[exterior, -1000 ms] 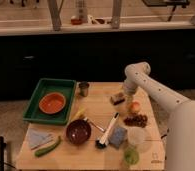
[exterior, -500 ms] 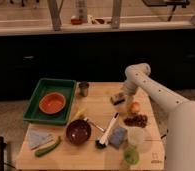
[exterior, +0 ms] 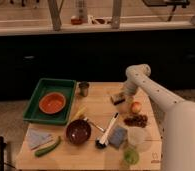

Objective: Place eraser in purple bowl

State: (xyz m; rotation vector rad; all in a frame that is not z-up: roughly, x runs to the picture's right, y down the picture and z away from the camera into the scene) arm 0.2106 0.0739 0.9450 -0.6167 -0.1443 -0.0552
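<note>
Compared with the frame half a second earlier, the arm and gripper have shifted slightly, while all objects hold the same positions.

The gripper [exterior: 123,93] is at the far right part of the counter [exterior: 98,102], directly at the eraser's [exterior: 118,98] 1 o'clock edge and apparently in contact with it. Whether the gripper is clenched or released cannot be told.

The eraser lies flat on the counter, tan face up. Its long axis runs roughly along the 9-to-3 o'clock line. The two ends look alike.

The purple bowl [exterior: 78,131] stands upright, well apart from the eraser, at 7 o'clock from it. A black-and-white brush [exterior: 109,130] lies between them, just at the bowl's 3 o'clock side. A round orange-red fruit [exterior: 136,107] sits near the eraser at 4 o'clock.
</note>
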